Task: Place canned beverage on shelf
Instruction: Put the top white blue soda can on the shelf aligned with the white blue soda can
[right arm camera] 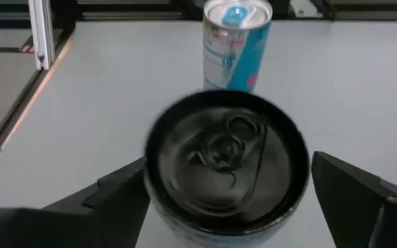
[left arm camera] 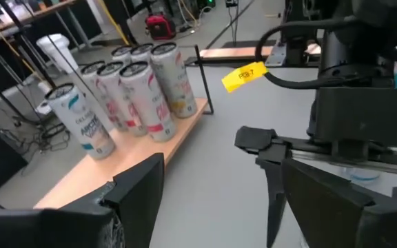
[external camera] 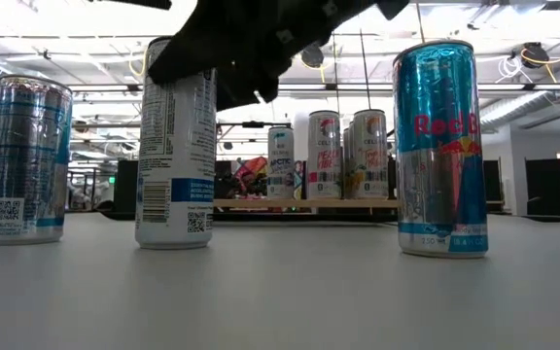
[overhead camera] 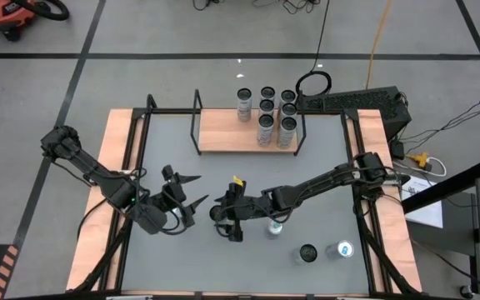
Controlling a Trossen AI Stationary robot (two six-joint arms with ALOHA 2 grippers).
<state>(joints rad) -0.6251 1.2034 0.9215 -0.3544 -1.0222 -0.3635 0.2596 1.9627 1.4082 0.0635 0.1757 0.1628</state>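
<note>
Light-wood shelf at the table's far edge already carries a cluster of cans, so you stage the rest well in front of it. Your right gripper straddles a black-topped can, fingers spread, not clamping. The wrist and low views show this; the left gripper waits open.

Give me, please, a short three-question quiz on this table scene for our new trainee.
1. True or false: the left gripper holds a can.
2. How many cans stand on the table, off the shelf?
3. The right gripper is: A) shut on a can; B) open, a dark-topped can between its fingers; C) resting on the shelf.
Key: 1 false, it is open and empty; 2 five; 3 B.
</note>
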